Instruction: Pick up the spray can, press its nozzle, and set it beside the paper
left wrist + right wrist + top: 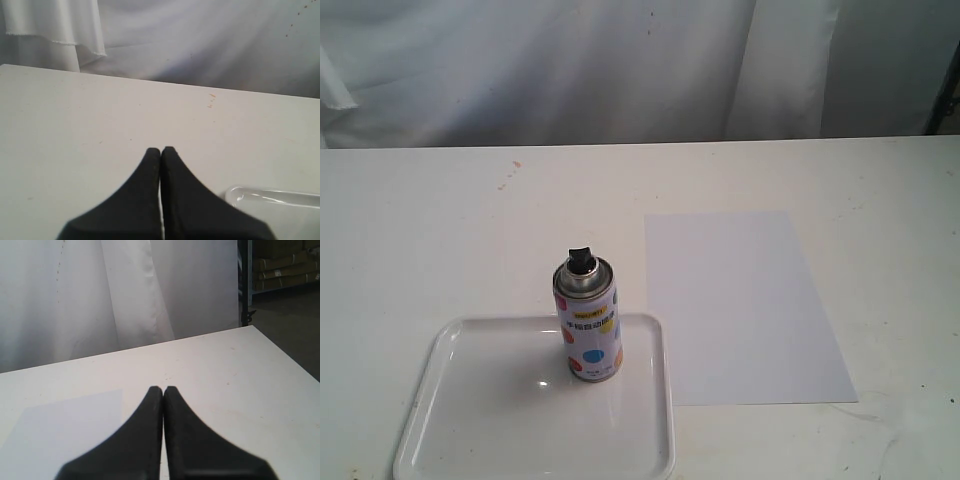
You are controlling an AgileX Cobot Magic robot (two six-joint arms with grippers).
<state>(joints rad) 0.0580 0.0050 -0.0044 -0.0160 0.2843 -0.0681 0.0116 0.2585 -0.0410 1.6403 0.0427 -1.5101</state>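
Note:
The spray can [587,325], white with coloured dots and a yellow label, stands upright at the far edge of a glossy white tray [450,420]. Its black nozzle [581,258] sits on the silver top. The white paper [740,305] lies flat on the table just right of the tray. Neither arm shows in the exterior view. My left gripper [161,150] is shut with nothing in it, over bare table, with a corner of the tray [272,197] beside it. My right gripper [163,389] is also shut and empty, with the paper [60,430] next to it.
A white curtain [570,70] hangs behind the white table [440,220]. In the right wrist view the table's corner [252,330] meets a dark floor, with shelving and cardboard boxes [280,265] beyond it.

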